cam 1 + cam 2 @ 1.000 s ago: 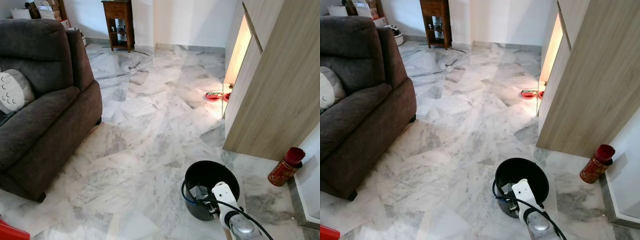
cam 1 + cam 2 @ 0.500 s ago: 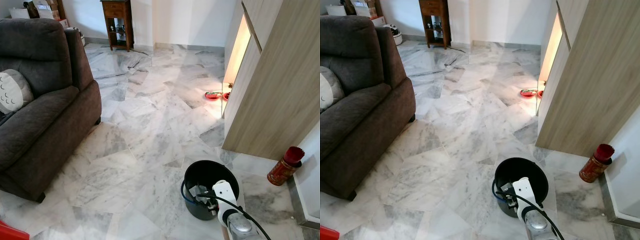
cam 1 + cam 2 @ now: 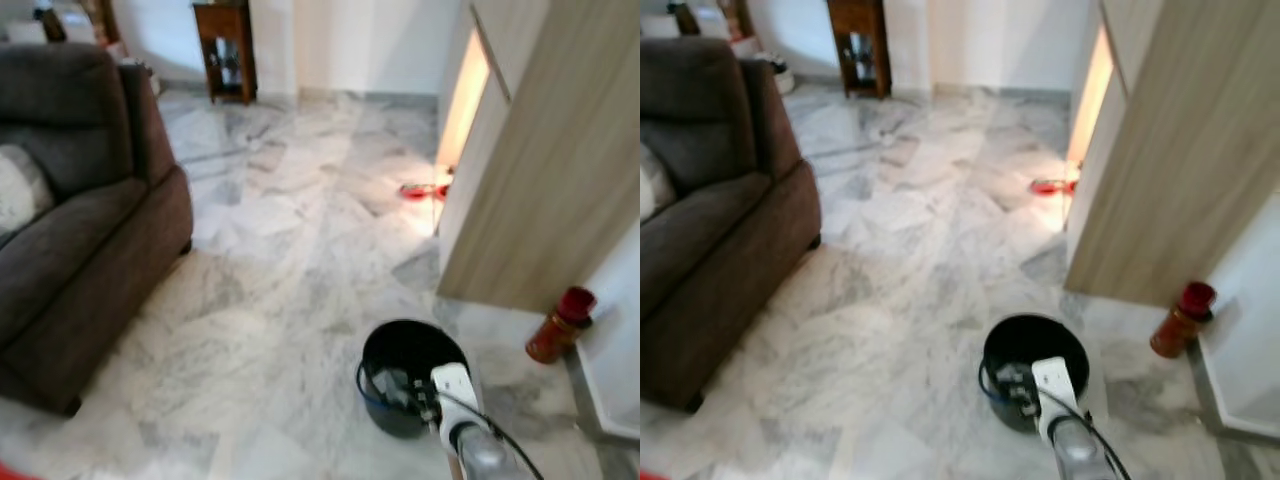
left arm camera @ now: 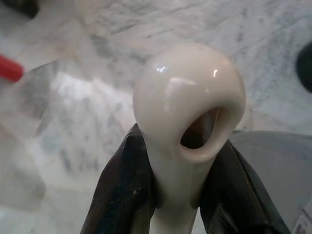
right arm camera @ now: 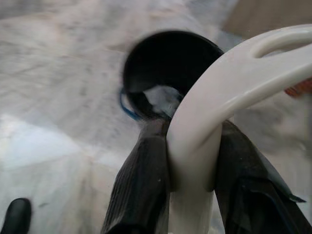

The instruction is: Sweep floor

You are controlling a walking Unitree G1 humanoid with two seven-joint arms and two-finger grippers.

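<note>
The floor, pale marble, stretches ahead between sofa and cabinet. A cream handle end is clamped by the left gripper; a curved cream handle by the right gripper, with the black bucket just ahead.

dark sofa left, red tin right, wooden stand far.

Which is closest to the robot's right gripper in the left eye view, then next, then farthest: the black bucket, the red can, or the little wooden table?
1. Black bucket, right by the right gripper.
2. Red can, off to the right near the cabinet.
3. Wooden table, far across the room.
</note>
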